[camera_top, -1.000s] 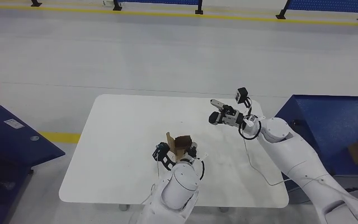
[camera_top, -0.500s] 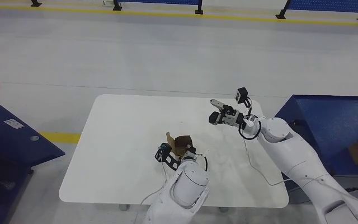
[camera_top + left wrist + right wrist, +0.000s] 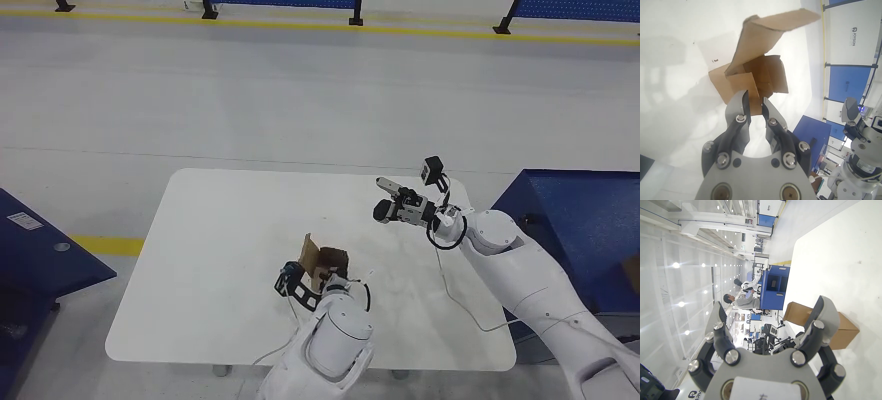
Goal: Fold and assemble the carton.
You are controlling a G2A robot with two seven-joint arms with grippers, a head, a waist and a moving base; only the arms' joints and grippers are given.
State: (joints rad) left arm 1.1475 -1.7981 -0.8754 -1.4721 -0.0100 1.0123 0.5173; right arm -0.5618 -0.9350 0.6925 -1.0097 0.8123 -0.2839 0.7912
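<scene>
Industrial robot lab, blue cabinet (image 3: 775, 289), another robot (image 3: 750, 285)

There is one carton (image 3: 325, 263), and it stands on one worktop (image 3: 220, 270). The carton has one tall flap (image 3: 757, 45) raised above its body. There are two hands in all: one left hand (image 3: 753, 103) and one right hand (image 3: 381, 197). Each hand has two fingers (image 3: 737, 108), which makes four fingers together. One left cabinet (image 3: 40, 260) and one right cabinet (image 3: 580, 215), both blue, stand off the worktop's edges: two cabinets in all.
</scene>
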